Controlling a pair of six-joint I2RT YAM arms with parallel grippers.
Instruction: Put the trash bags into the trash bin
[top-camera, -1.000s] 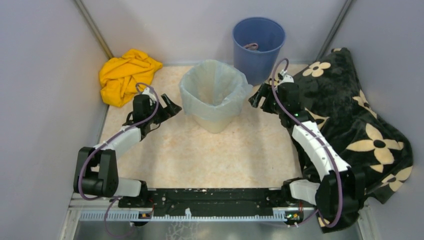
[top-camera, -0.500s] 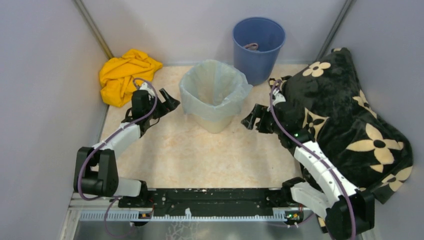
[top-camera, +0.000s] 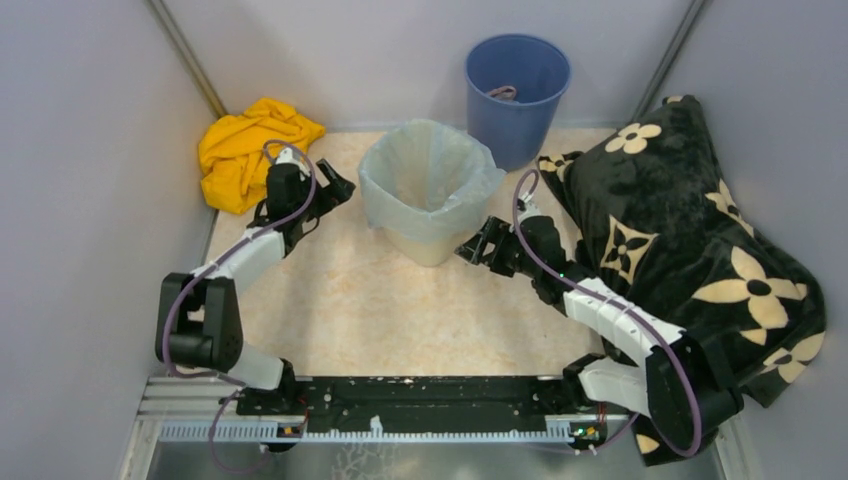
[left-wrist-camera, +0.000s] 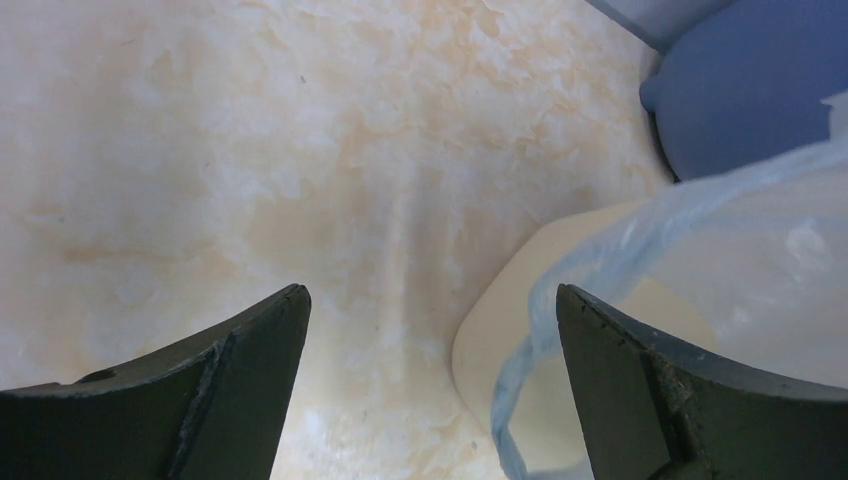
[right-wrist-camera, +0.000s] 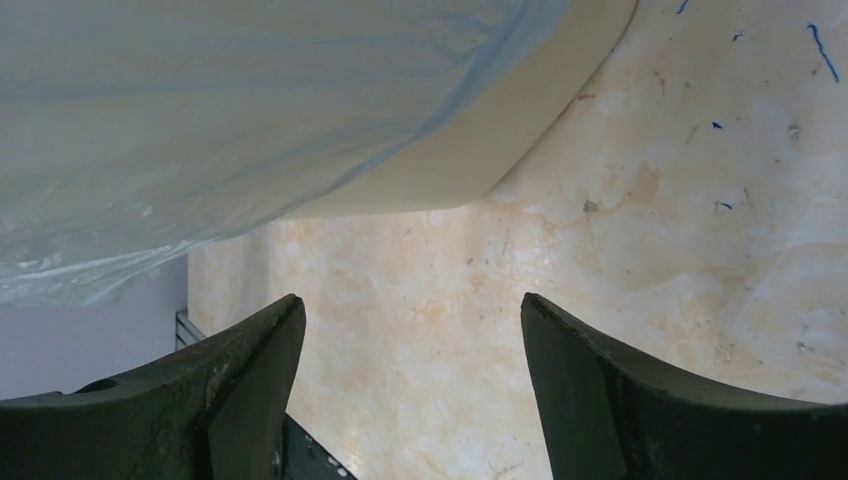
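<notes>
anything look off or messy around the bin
The trash bag lines the trash bin, but its overhang is uneven, flaring loose on the right side. A flowered blanket lies heaped at the right.

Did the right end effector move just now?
Yes. Against the trash bin, the right end effector came toward the arm bases and leftward, from beside its rim to beside its base.
</notes>
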